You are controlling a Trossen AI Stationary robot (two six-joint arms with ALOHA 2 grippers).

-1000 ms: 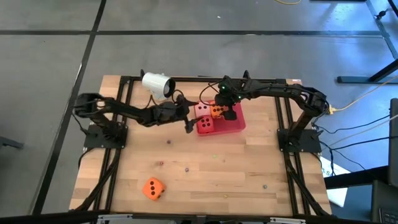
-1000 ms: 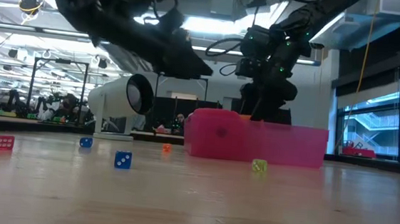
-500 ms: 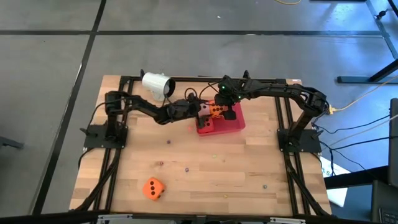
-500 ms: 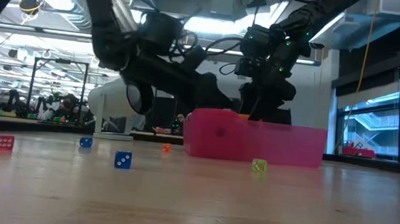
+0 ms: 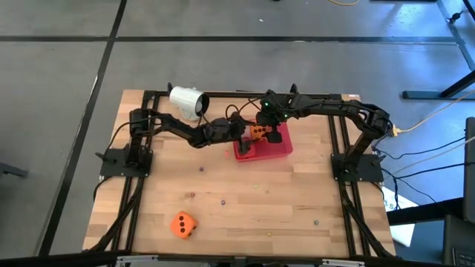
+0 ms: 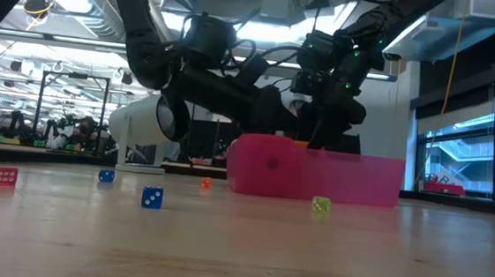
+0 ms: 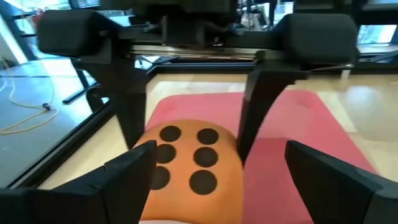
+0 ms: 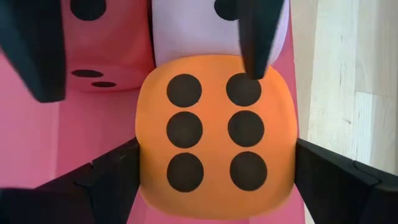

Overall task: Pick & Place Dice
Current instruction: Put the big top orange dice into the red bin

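Observation:
An orange die (image 8: 214,124) sits inside the red tray (image 5: 278,148), six pips up, with my right gripper (image 5: 267,127) shut on it from above. A pale pink die (image 8: 186,25) and a red die (image 8: 106,43) lie beside it in the tray. My left gripper (image 5: 242,132) is open and reaches level into the tray from the table's left. One of its fingertips (image 8: 255,56) is at the orange die's far edge. A second orange die (image 5: 182,224) lies on the table near the front left. My right gripper has the orange die between its two fingers (image 8: 106,180), one on each of two opposite sides (image 8: 144,155). The fingers slant down from above. The die sits level inside the tray; whether its underside rests on the tray floor is hidden. Whether my left gripper's fingertip touches the die, I cannot tell.
A white lamp stands on its base behind the left arm, at the table's far side. Tiny coloured dice are scattered over the wood, among them a red one (image 6: 6,175), a blue one (image 6: 152,198) and a yellow one (image 6: 320,204). Black frame rails border the table.
My left gripper has moved toward the table's right and slightly down, up to the tray and the orange die, and has stayed open. It now covers the pink die in the high view. The dice in the tray have not moved.

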